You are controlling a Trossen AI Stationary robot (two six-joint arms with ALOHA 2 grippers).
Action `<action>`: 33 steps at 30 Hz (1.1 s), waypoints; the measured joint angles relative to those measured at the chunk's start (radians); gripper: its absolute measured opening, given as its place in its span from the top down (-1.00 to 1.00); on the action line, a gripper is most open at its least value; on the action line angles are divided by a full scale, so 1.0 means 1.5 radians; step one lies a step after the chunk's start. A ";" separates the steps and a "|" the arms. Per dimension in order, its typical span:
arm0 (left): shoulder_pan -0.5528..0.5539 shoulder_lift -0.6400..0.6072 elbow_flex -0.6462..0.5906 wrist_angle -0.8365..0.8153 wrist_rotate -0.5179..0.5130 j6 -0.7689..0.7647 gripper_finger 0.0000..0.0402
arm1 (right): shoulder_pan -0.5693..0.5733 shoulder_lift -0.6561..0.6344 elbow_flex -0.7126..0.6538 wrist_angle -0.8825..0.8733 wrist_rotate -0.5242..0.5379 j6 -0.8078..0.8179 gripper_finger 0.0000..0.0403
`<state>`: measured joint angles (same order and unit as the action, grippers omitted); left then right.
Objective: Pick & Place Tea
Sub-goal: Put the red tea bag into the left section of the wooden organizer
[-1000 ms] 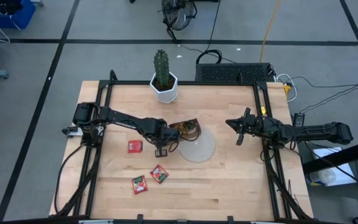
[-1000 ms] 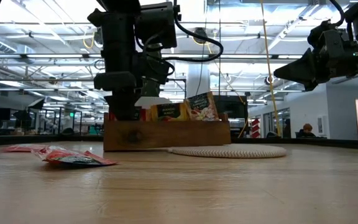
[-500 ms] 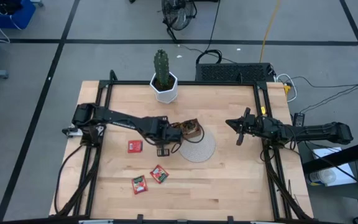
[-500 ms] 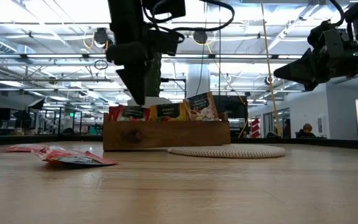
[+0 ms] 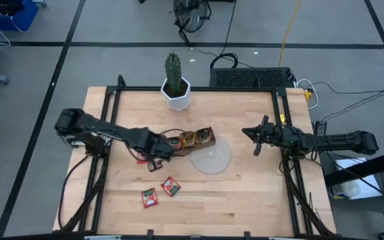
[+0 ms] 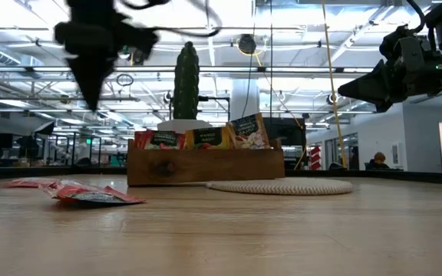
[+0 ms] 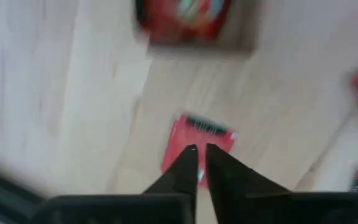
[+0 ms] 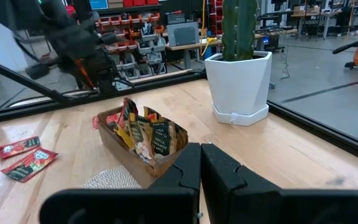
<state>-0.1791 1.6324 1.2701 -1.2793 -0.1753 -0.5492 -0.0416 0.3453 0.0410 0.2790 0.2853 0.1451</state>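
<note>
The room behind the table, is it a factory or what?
Probably a big workshop or robot lab. The low view shows a high ceiling with beams and lamps; the right wrist view shows shelves of red bins and a workbench.

Several small flat square tea sachets [image 8: 145, 134] stand upright in the brown wooden tray [image 5: 202, 139], beside the left gripper [image 5: 154, 163]; red sachets [image 5: 160, 192] lie flat nearby.

Wooden surface [image 5: 245, 193]: tray [image 5: 199, 139] with sachets, round mat [image 5: 212, 159], potted cactus [image 5: 176, 83]. Two red sachets [image 5: 161, 192] lie loose. Left gripper [image 5: 153, 163] over a third.
</note>
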 joint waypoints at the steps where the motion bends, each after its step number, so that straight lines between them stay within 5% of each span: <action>1: -0.002 -0.017 -0.027 0.002 0.001 -0.035 0.76 | 0.000 0.000 0.000 0.000 0.000 0.000 1.00; 8: -0.002 -0.112 -0.220 0.100 0.062 -0.136 0.14 | 0.000 0.000 0.000 0.000 0.000 0.000 1.00; 13: 0.000 -0.122 -0.322 0.196 0.082 -0.070 -0.15 | 0.000 0.000 0.000 0.000 0.000 0.000 1.00; 22: 0.000 -0.123 -0.409 0.356 -0.007 0.171 -0.21 | 0.000 0.000 0.000 0.000 0.000 0.000 1.00; 28: 0.001 -0.125 -0.433 0.390 -0.001 0.153 -0.21 | 0.000 0.000 0.000 0.000 0.000 0.000 1.00; 33: 0.002 -0.124 -0.443 0.456 0.083 0.103 -0.19 | 0.000 0.000 0.000 0.000 0.000 0.000 1.00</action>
<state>-0.1765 1.4467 0.6062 -0.5958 -0.0503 -0.3942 -0.0418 0.3450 0.0410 0.2787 0.2854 0.1452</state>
